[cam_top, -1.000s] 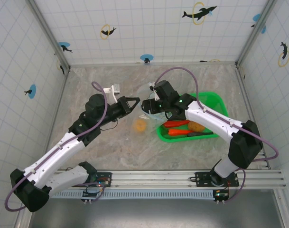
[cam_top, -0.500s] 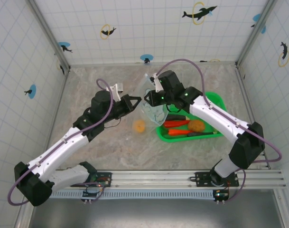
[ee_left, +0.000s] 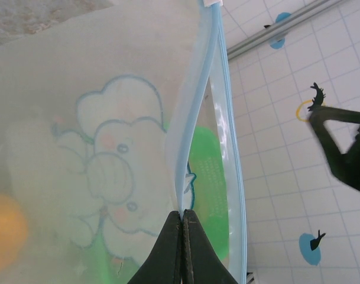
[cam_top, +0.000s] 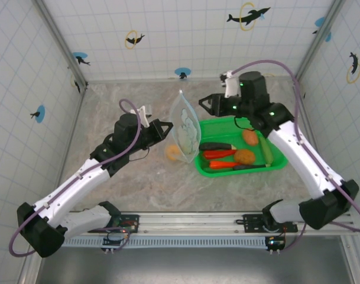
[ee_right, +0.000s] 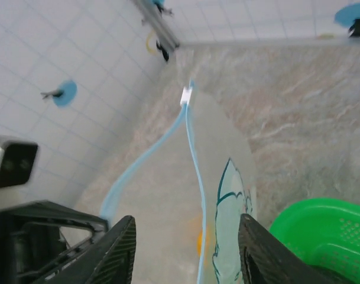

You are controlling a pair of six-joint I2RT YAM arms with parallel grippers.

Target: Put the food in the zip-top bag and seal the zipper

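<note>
The zip-top bag point(cam_top: 187, 131) stands upright at the table's middle, held by my left gripper point(cam_top: 168, 126). In the left wrist view that gripper point(ee_left: 182, 214) is shut on one strip of the blue zipper point(ee_left: 194, 118), and the mouth gapes beside it. My right gripper point(cam_top: 207, 104) hovers open behind the bag, apart from it. Its fingers point(ee_right: 117, 248) frame the open mouth and the zipper point(ee_right: 194, 177) from above. One orange food piece point(cam_top: 173, 153) lies inside the bag. The other food, a dark piece point(cam_top: 215, 146), carrots point(cam_top: 218, 155), round pieces point(cam_top: 245, 157) and a cucumber point(cam_top: 267, 152), lies in the basket.
The green basket point(cam_top: 277, 158) sits right of the bag, almost touching it. Tiled walls close in the back and both sides. Bare marble table point(cam_top: 120, 106) stretches to the left and behind the arms.
My right gripper has partly closed and pulled back to the rear right. The bag now hangs from the left gripper alone, which has barely moved.
</note>
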